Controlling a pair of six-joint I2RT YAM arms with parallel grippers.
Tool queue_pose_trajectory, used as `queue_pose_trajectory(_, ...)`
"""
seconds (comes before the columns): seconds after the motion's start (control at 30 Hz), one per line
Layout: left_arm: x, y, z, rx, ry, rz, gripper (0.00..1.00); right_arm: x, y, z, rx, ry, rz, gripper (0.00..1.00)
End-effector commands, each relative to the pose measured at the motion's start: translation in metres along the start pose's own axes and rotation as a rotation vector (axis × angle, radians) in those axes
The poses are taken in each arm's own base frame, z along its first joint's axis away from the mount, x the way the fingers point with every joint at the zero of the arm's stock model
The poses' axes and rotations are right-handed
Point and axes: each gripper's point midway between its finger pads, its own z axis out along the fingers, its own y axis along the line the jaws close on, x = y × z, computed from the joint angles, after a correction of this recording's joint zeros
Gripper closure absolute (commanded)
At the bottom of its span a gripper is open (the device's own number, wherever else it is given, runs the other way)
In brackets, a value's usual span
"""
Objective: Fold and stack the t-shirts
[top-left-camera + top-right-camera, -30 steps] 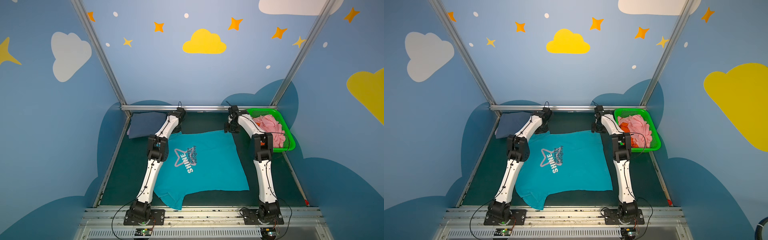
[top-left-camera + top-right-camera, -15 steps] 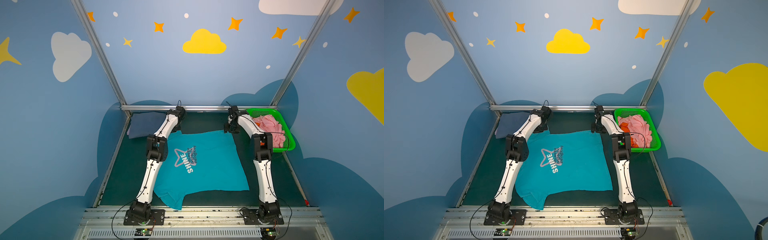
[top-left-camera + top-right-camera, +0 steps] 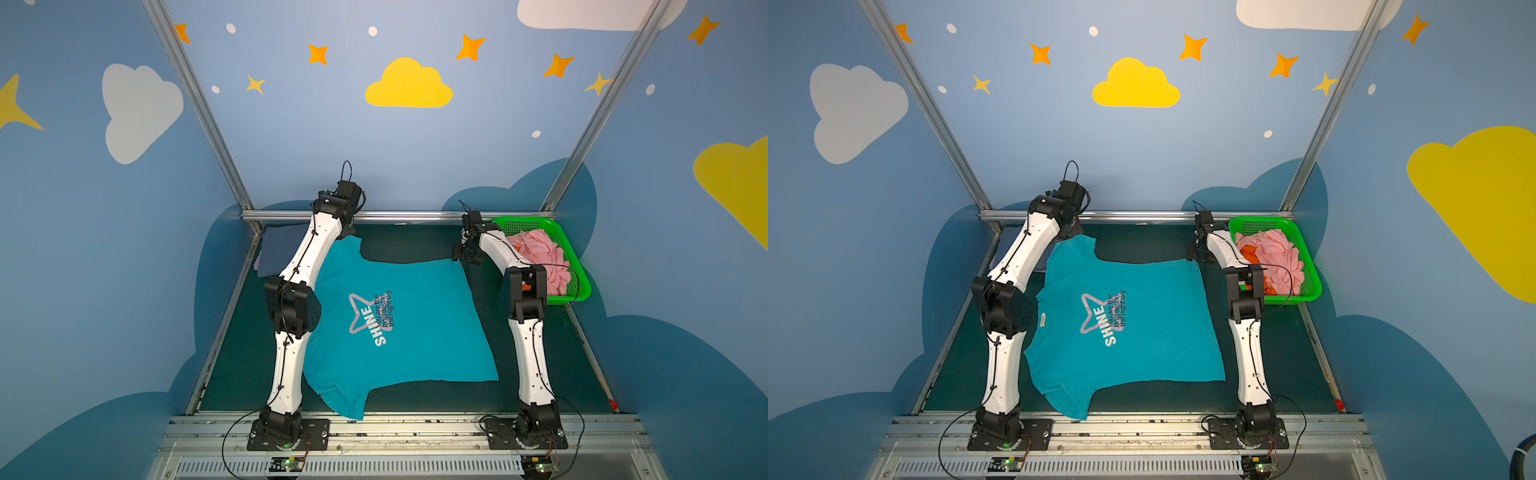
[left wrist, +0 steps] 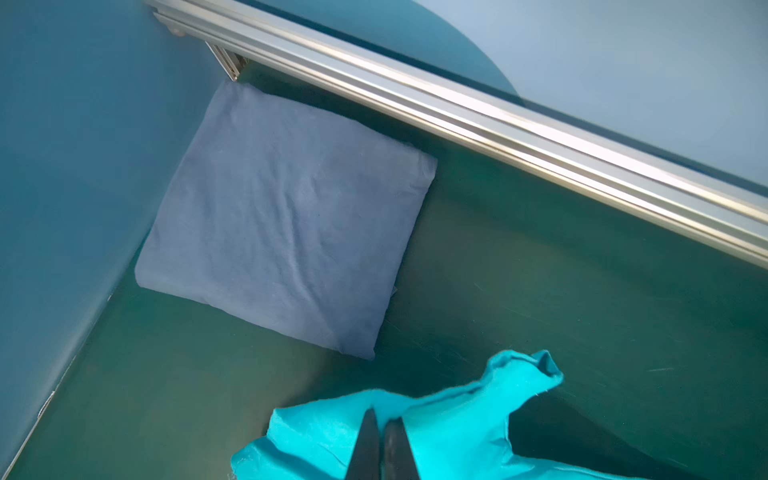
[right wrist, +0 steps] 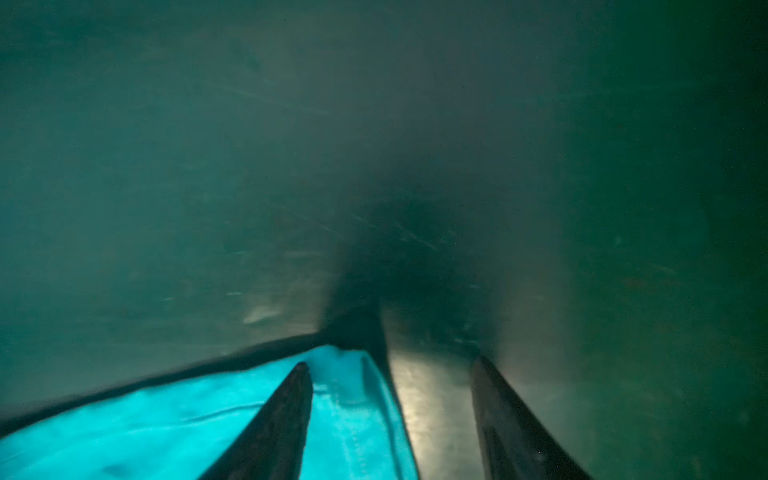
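I see the teal tee (image 3: 415, 324) (image 3: 1150, 324) spread across the middle of the desk (image 3: 415, 245) in both top views, print side up, with "SHINE" readable. Its lower sleeve hangs over the desk's near edge at the bottom of the frame.

The left jaws sit at the tee's upper left corner. In the left wrist view the fingers (image 4: 368, 444) are pressed together with a fold of teal sleeve pinched between them, and the cloth bunches up around them.

The right jaws are at the tee's upper right corner, low over the desk. The right wrist view is blurred, but the fingers (image 5: 282, 424) stand clearly apart. One lies over the tee's hemmed corner and the other over bare desk. They hold nothing.

A blue tee (image 3: 276, 253) (image 4: 282, 216) lies folded in a neat square in the upper left corner of the desk, just beside the rail and apart from the teal one.

At the upper right, the green basket (image 3: 579, 282) (image 3: 1312, 286) holds a crumpled pink tee (image 3: 540, 253) (image 3: 1275, 249) with an orange tee (image 3: 1248, 251) showing under it.
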Motion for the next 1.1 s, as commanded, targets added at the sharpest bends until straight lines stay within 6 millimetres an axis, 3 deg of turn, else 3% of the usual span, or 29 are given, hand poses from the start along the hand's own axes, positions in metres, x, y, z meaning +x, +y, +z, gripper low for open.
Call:
queue_pose_trajectory(0.0, 0.005, 0.006, 0.003, -0.034, 0.008, 0.018, 0.96, -0.008, 0.015, 0.016, -0.089, -0.029, 0.015, 0.49)
queue_pose_trajectory(0.03, 0.006, 0.007, 0.003, -0.035, 0.010, 0.019, 0.96, -0.009, 0.018, 0.017, -0.106, -0.031, 0.022, 0.56)
queue_pose_trajectory(0.17, 0.009, 0.007, 0.005, -0.038, 0.021, 0.024, 0.96, -0.012, 0.028, 0.017, -0.173, -0.034, 0.029, 0.98)
queue_pose_trajectory(0.2, 0.010, 0.007, 0.005, -0.040, 0.022, 0.025, 0.96, -0.013, 0.029, 0.015, -0.183, -0.037, 0.028, 1.00)
queue_pose_trajectory(0.37, 0.015, 0.011, 0.003, -0.047, 0.039, 0.025, 0.96, -0.021, 0.021, -0.008, -0.193, -0.057, 0.064, 1.00)
queue_pose_trajectory(0.6, 0.033, 0.027, -0.020, -0.035, 0.031, 0.004, 0.96, -0.021, 0.006, -0.055, -0.202, -0.076, 0.119, 1.00)
queue_pose_trajectory(0.8, 0.081, 0.053, -0.037, -0.051, 0.054, -0.005, 0.96, 0.007, 0.002, -0.077, -0.194, -0.027, 0.152, 1.00)
queue_pose_trajectory(1.07, 0.163, 0.096, -0.040, -0.086, 0.141, -0.036, 0.96, 0.058, -0.009, -0.084, -0.172, 0.018, 0.153, 1.00)
